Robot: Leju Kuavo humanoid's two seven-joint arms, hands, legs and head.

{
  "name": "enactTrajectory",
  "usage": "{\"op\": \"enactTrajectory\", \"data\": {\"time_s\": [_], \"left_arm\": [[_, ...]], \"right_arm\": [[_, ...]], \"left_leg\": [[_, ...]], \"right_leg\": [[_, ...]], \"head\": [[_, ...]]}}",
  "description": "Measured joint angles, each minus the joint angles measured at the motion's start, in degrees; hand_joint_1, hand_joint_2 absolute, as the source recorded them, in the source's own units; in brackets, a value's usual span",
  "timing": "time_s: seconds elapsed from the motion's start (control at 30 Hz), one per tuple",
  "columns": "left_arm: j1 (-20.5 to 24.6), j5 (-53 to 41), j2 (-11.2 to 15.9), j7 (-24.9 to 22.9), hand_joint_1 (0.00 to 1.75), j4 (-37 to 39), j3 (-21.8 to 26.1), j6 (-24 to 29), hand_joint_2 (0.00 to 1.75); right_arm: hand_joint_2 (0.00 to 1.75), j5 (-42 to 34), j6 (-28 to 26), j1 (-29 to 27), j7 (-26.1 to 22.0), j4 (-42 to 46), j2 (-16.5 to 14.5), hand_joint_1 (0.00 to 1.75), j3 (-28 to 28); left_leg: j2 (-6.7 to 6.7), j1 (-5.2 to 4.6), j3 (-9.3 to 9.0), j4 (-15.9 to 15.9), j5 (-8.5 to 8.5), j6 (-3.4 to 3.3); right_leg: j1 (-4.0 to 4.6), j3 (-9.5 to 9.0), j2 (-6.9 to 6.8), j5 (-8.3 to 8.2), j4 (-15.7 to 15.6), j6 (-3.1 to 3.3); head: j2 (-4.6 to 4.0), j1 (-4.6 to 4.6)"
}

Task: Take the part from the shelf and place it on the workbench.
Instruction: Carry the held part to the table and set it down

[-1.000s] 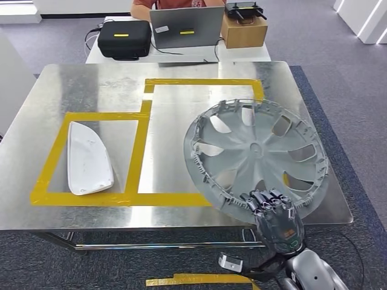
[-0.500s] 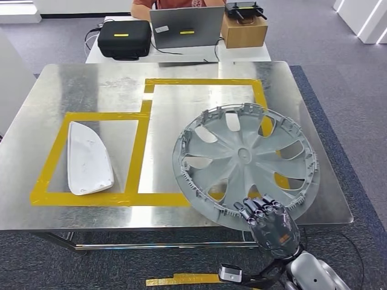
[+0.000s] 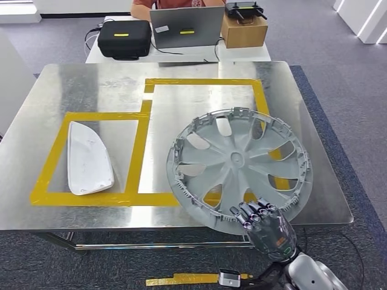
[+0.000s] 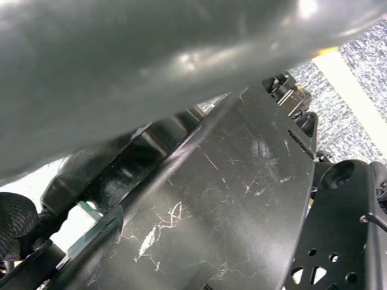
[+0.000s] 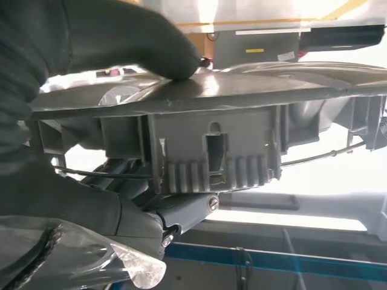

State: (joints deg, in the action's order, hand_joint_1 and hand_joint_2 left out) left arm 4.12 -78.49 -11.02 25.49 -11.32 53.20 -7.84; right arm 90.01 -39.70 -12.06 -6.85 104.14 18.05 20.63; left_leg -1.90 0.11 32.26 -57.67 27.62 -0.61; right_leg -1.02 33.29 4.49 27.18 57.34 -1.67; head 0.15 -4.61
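A: Hubcap — the round grey plastic wheel cover with curved spokes and a clipped rim (image 3: 238, 168) — sits over the right part of the shiny metal workbench (image 3: 91, 90). Its near edge juts past the bench's near side.

B: Lying flat?

A: Hard to tell. It looks slightly tilted from the head view, and whether its far edge touches the metal I cannot tell. It covers the near right corner of the larger yellow tape rectangle (image 3: 201, 81).

B: Who has it?

A: The robot's dark right hand (image 3: 266, 225) grips the near rim. In the right wrist view the thick grey thumb (image 5: 136, 42) presses on one face of the cover (image 5: 228, 96) while the darker fingers (image 5: 109, 181) curl beneath the ribbed rim, so the edge is pinched between them.

B: And the left hand?

A: The left wrist view gives a blurred grey shape and scratched black panels; how that hand's fingers stand I cannot tell.

B: Anything else on the bench?

A: A white, rounded-triangle plastic shell (image 3: 86, 158) lies inside the smaller yellow tape box on the left, well apart from the wheel cover.

B: Beyond the bench?

A: A white table on the far side carries a black zip case (image 3: 124, 38), an open grey laptop (image 3: 187, 27) and a brown cardboard box (image 3: 244, 30) with a black device on top. A person in a reddish top (image 3: 144, 6) sits behind the laptop. A strip of yellow tape (image 3: 182, 279) lies on the grey carpet near the robot.
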Motion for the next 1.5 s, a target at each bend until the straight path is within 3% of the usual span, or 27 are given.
{"op": "enactTrajectory", "data": {"time_s": [0.03,0.07,0.2,0.7,1.03,1.27,1.5], "left_arm": [[0.0,-0.02,0.03,-0.16,0.0,0.0,0.0,-0.05,1.75],[0.0,-0.03,0.07,-0.33,0.0,0.0,0.0,-0.11,1.75],[-0.04,0.04,0.26,-0.86,0.0,0.0,0.0,-0.4,0.0],[-0.13,0.43,0.58,-0.9,0.0,0.0,0.0,0.45,0.0],[-0.12,0.39,0.72,-0.9,0.0,0.0,0.0,0.5,0.0],[-0.13,0.39,0.73,-0.8,0.0,0.0,0.0,0.8,0.0],[-0.17,0.48,0.75,-0.72,0.0,0.0,0.0,1.0,0.0]], "right_arm": [[0.0,0.01,-0.01,0.02,0.59,-0.09,0.0,0.0,0.34],[0.0,0.01,-0.01,0.04,1.08,-0.15,0.0,0.0,0.68],[0.0,0.07,-0.01,0.0,2.65,-0.39,0.06,0.0,1.96],[0.0,0.06,-0.02,0.04,4.71,-0.43,1.0,0.0,3.64],[0.0,-0.53,-0.02,0.57,9.28,-0.57,2.63,0.0,2.35],[0.0,-0.48,-0.02,0.58,8.94,-0.68,2.89,0.0,-1.78],[0.0,-0.02,-0.02,-0.75,4.56,0.13,2.25,0.0,-5.41]], "left_leg": [[0.0,0.0,0.0,0.0,0.0,0.0],[0.0,0.0,0.0,0.0,0.0,0.0],[0.0,0.0,0.01,0.0,0.0,0.0],[0.0,0.0,0.0,0.0,-0.01,0.0],[0.0,-0.01,0.0,-0.01,-0.01,-0.01],[0.0,-0.01,-0.01,-0.02,-0.01,-0.01],[0.0,-0.01,0.0,-0.02,-0.01,-0.01]], "right_leg": [[0.0,0.0,0.0,0.0,0.0,0.0],[0.0,0.0,0.0,0.0,0.0,0.0],[0.0,0.01,0.0,0.0,0.01,0.0],[0.0,0.01,0.0,0.0,0.0,0.0],[-0.01,0.01,0.0,-0.01,0.0,-0.01],[-0.01,0.01,0.0,-0.01,0.0,-0.01],[0.0,0.02,0.0,0.0,0.0,-0.01]], "head": [[0.0,0.0],[0.0,0.0],[0.0,0.01],[0.0,0.0],[0.0,0.0],[0.0,0.0],[0.0,0.0]]}}
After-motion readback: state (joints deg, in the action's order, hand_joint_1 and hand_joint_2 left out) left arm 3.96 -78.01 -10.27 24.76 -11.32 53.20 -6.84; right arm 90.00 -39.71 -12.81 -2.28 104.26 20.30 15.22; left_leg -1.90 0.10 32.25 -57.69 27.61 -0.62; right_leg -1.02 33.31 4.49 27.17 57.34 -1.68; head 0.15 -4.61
